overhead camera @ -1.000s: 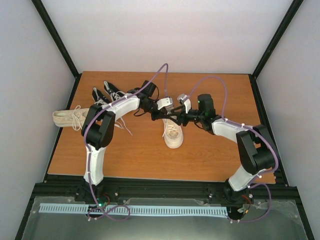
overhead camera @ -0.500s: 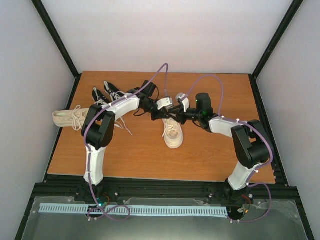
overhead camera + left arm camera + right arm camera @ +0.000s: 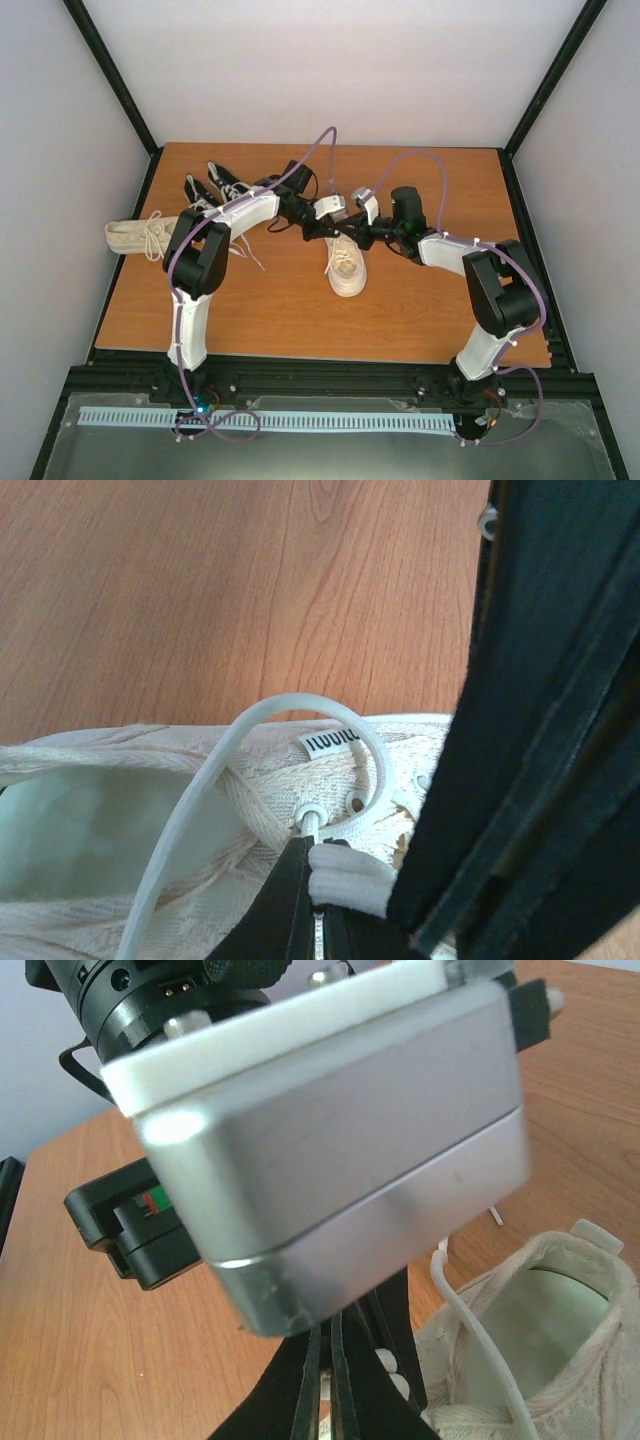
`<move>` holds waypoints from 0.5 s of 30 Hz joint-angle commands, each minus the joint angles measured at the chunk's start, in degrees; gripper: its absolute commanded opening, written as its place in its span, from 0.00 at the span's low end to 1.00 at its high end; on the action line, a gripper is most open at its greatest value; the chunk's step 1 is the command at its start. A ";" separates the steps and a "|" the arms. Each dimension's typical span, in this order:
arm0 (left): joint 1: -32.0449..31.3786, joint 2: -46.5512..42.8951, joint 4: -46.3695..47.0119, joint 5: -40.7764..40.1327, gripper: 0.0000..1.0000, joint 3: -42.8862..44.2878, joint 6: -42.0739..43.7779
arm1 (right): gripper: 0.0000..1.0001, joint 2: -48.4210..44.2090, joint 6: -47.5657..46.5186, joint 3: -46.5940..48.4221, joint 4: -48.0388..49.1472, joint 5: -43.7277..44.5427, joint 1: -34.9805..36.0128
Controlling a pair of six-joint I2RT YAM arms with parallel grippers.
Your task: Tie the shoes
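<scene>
Left gripper (image 3: 318,920) pinches lace (image 3: 300,705) at cream shoe (image 3: 100,780) eyelets; right gripper (image 3: 325,1390) shut. Lace likely limp, light: hold near loop.

The worktop (image 3: 420,300) carries four shoes. One cream shoe (image 3: 347,274) lies at the centre, toe toward the arm bases. The left tool (image 3: 333,232) and right tool (image 3: 356,234) meet over its far end, just above its laces (image 3: 345,257). A second cream shoe (image 3: 130,237) overhangs the left edge. Two black shoes (image 3: 200,192) lie side by side, partly covered by the left arm (image 3: 200,262).
</scene>
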 commanded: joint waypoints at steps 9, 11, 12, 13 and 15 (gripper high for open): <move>0.04 -3.34 -3.77 -4.17 0.47 0.62 3.04 | 0.03 -1.16 0.52 1.33 1.85 2.16 -0.44; 0.14 -4.62 -5.61 -5.14 0.54 0.31 5.39 | 0.03 -1.05 0.67 1.59 1.88 2.27 -0.45; 0.22 -5.48 -7.22 -5.76 0.57 0.34 6.85 | 0.03 -1.03 0.72 1.64 1.87 2.27 -0.47; 0.46 -6.10 -9.02 -6.13 0.59 0.28 8.36 | 0.03 -1.09 0.70 1.67 1.80 2.36 -0.45; 1.12 -7.75 -12.13 -6.68 0.61 -0.24 11.42 | 0.03 -1.18 0.66 1.84 1.50 2.37 -0.44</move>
